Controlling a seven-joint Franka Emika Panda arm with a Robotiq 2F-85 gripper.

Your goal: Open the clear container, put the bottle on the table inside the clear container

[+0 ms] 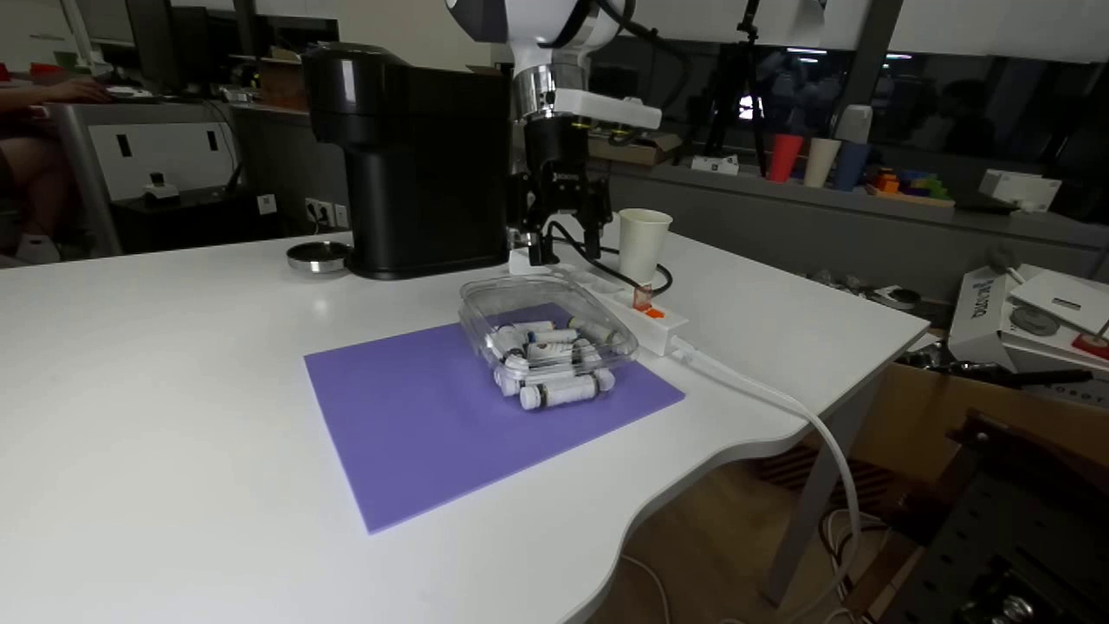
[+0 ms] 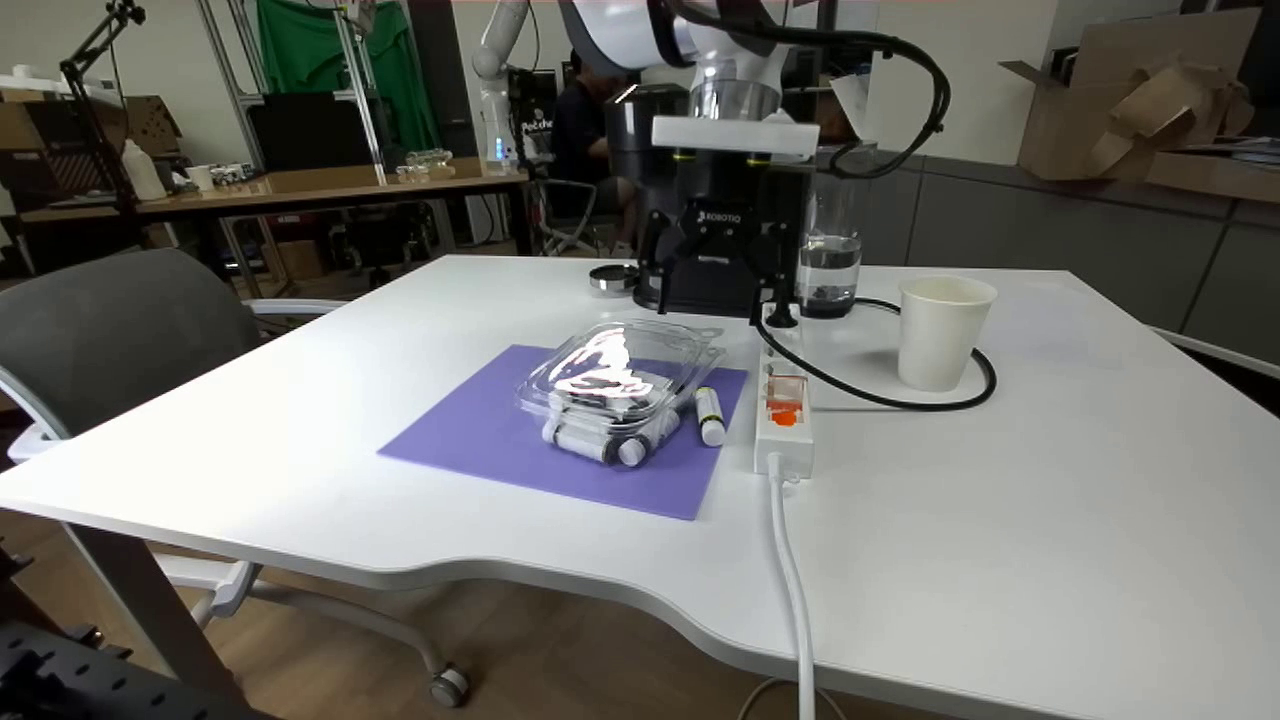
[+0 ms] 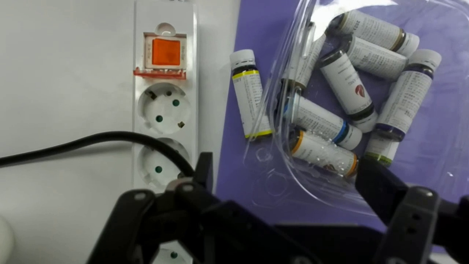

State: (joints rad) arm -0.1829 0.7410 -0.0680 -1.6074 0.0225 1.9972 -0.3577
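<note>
One small dark bottle (image 3: 251, 99) with a white cap and a white, yellow-banded label lies on its side on the flat purple rectangular mat (image 1: 433, 425), just beside the shallow clear plastic container (image 2: 620, 380); in the wrist view its base end overlaps the transparent rim, and we cannot tell whether the two touch. Through the container's plastic we see a jumble of similar white-capped bottles (image 3: 346, 80), while glare across the top keeps us from telling whether it is closed. We find the black two-fingered gripper (image 1: 568, 256) pointing down above the smooth white tabletop (image 1: 173, 390), its fingers (image 3: 379, 192) spread wide apart: in the wrist view one appears beside a long white plastic power strip (image 3: 165, 110) with an orange switch (image 3: 166, 52), the opposite one in front of the container's corner. Into that strip runs a black cable (image 3: 102, 136). Near the strip stands a white paper cup (image 2: 940, 335); farther back we see a tall black coffee machine (image 1: 416, 156) and a round metal dish (image 1: 319, 257).
</note>
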